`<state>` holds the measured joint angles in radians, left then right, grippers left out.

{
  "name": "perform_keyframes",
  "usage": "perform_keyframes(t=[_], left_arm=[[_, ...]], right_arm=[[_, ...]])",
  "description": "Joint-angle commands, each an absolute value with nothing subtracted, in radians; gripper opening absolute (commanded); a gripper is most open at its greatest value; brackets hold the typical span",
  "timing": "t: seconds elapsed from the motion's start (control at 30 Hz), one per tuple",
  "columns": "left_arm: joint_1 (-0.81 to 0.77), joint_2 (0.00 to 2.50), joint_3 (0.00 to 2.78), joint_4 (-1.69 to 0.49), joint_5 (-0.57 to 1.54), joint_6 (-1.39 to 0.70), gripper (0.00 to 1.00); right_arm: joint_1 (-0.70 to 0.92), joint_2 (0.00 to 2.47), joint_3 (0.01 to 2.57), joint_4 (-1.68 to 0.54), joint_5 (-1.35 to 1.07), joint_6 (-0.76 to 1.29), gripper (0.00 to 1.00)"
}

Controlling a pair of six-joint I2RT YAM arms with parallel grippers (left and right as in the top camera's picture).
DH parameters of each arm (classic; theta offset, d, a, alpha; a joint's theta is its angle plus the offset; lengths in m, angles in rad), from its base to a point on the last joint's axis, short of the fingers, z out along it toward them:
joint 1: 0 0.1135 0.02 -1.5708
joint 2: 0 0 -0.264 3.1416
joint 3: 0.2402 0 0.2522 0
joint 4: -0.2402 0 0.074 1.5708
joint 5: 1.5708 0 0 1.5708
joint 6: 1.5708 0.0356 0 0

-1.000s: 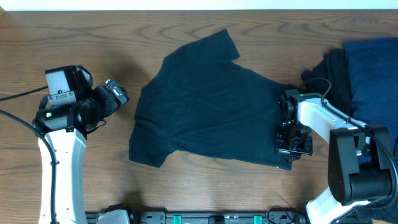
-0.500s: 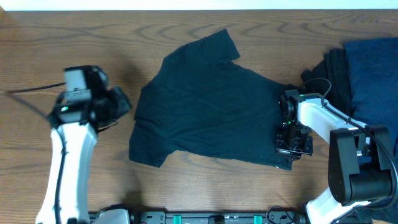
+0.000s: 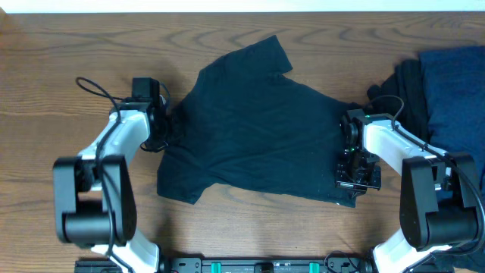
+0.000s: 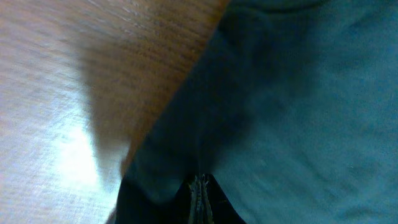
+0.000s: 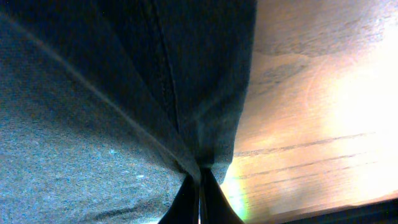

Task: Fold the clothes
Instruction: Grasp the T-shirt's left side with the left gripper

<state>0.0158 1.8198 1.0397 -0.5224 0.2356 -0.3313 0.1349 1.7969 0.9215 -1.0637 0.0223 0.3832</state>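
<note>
The T-shirt (image 3: 258, 129) lies spread nearly flat in the middle of the table (image 3: 91, 45), slanted, with one sleeve (image 3: 269, 53) towards the far edge. The right gripper (image 5: 199, 186) is clamped on the hem at the shirt's right edge, and a stitched seam (image 5: 165, 68) is seen running down into its closed tips. The left gripper (image 4: 199, 190) is set at the opposite, left edge with its tips pressed together. The left wrist view is blurred, so it cannot be told whether cloth is actually caught between them.

The step in hand is judged to be securing both ends of the shirt before a fold is carried over. A firm bite on the left edge should be confirmed first. Both layers should be taken, since a single layer would peel away and leave the lower one behind. The two ends should then be lifted together and kept lightly taut, so that the middle does not sag or drag.

The cloth is a very dark, matte knit, thin and limp. It is marked by shallow creases, and it will likely bunch if it is pushed. The table is smooth wood grain with a glossy glare. A pile (image 3: 447, 76) of dark and navy garments is heaped at the right, near the right arm, and should be kept clear of the fold.
</note>
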Motion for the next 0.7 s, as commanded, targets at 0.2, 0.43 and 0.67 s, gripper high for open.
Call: perform_keyframes(t=[0.2,0.43,0.67], left_arm=[[0.015,1.937,1.031,-0.45,0.194,-0.311,0.06],[0.028,2.017,1.031,-0.478,-0.076,-0.335,0.06],[0.104,2.026,1.031,-0.512,-0.095,-0.482,0.06]], right_arm=[[0.13,1.832,0.882,-1.028,0.018,0.4,0.01],[0.125,1.832,0.882,-1.029,0.019,0.402,0.01],[0.08,1.832,0.882,-1.036,0.019,0.407,0.01]])
